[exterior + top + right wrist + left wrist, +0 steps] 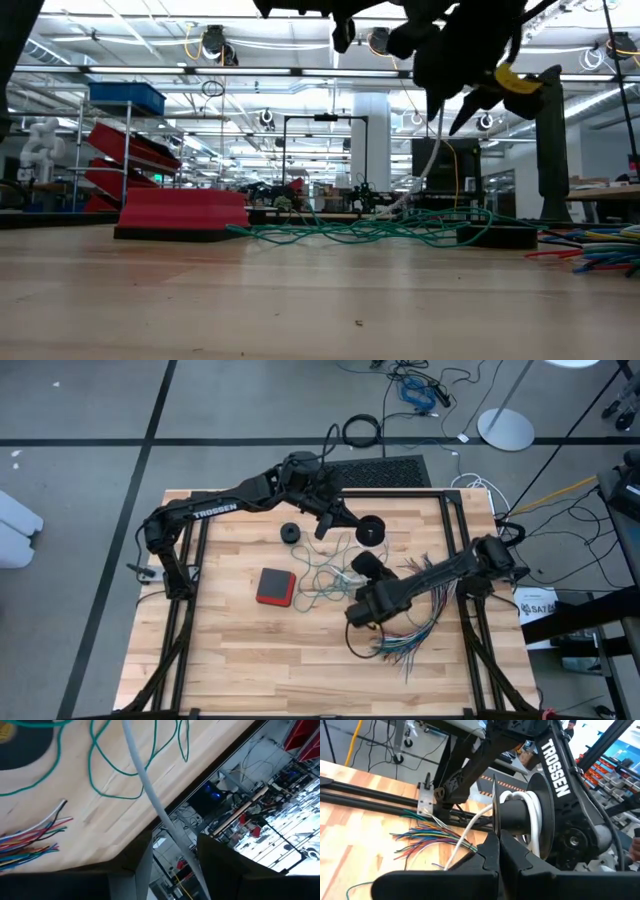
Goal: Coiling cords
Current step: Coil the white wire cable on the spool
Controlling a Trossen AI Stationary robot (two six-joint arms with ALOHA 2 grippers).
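Observation:
The white cord (470, 832) is wound in a few turns on a small round black piece (520, 815), which hangs above the table's far middle (370, 530) with my left gripper (497, 845) shut on it. From there the cord slants down through the gap of my open right gripper (175, 855), which sits near the table's middle (365, 567). I cannot tell whether its fingers touch the cord. The teal-green cord (320, 575) lies on the table in loose loops (380, 230). My left gripper pinches the thin flange (494, 822) of the round black piece at its rim, between the two fingertips. The piece is lifted clear of the table with its axis about level. The white cord (515, 800) wound on it trails slack down toward the table.
A red and black box (276, 587) lies left of the teal loops. A small black ring (291, 532) sits beyond it. A fan of multicoloured wires (400, 645) spreads at the near right, under my right arm. The near left of the table (220, 660) is bare wood.

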